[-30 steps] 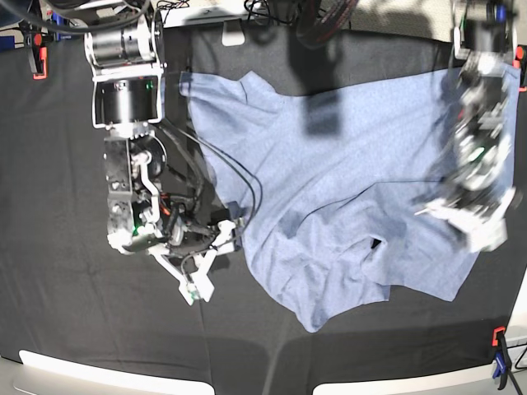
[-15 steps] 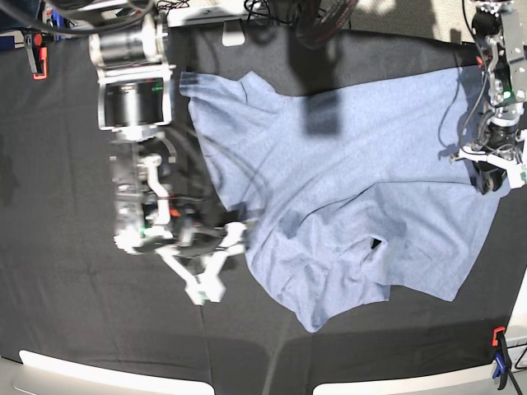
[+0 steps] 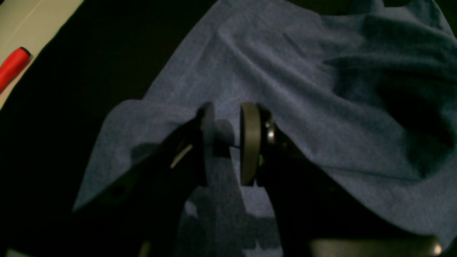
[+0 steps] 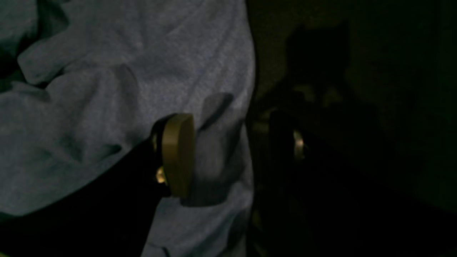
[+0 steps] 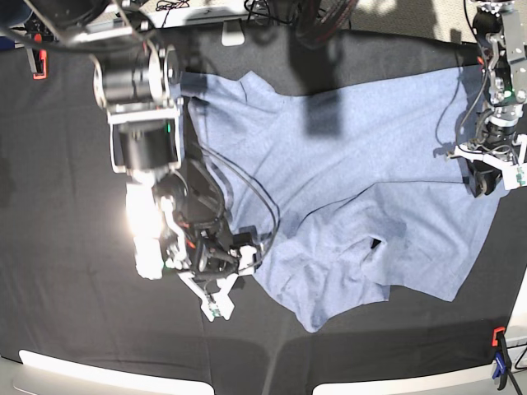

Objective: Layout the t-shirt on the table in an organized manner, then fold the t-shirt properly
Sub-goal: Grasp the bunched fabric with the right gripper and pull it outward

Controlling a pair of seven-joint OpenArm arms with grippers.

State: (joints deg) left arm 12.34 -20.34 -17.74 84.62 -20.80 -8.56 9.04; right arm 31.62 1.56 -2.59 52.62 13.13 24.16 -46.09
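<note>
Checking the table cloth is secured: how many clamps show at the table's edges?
2: an orange clamp at the far left edge, and an orange-and-blue clamp at the near right corner. Others may be hidden behind the arms.

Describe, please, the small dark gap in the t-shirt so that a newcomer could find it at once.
Start from the table with its black cloth and find the blue-grey t-shirt spread across it. Follow the crumpled folds towards the near edge: the gap is a small black spot among them, the only dark break in the cloth.
</note>
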